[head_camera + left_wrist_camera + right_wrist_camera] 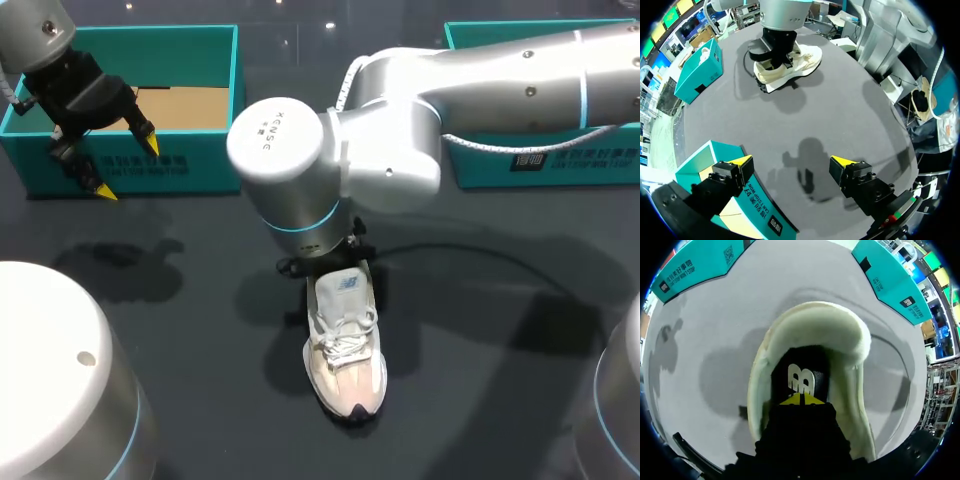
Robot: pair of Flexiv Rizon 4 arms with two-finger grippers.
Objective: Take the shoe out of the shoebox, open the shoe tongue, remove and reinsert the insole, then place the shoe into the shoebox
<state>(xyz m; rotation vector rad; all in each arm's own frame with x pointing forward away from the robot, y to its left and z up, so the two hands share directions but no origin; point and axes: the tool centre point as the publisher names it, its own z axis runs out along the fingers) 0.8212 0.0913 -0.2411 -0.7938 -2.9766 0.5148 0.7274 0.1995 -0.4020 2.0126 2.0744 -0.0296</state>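
Note:
A cream and white sneaker [345, 350] stands on the dark table near the middle, toe toward the front edge. My right arm comes across from the right, and its wrist hides the shoe's heel in the head view. In the right wrist view the right gripper [800, 400] is shut, its yellow tips together inside the shoe's opening [815, 325], right against the black insole [801, 375] with a white logo. I cannot tell whether it pinches the insole. My left gripper [127, 167] hangs open at the front wall of the left teal shoebox [200, 165], holding nothing [791, 162].
A second teal box [540, 165] stands at the back right under my right arm. The shadow of my right arm's hose curves across the table to the right of the shoe. The left wrist view shows the sneaker [790, 67] well ahead of the open fingers.

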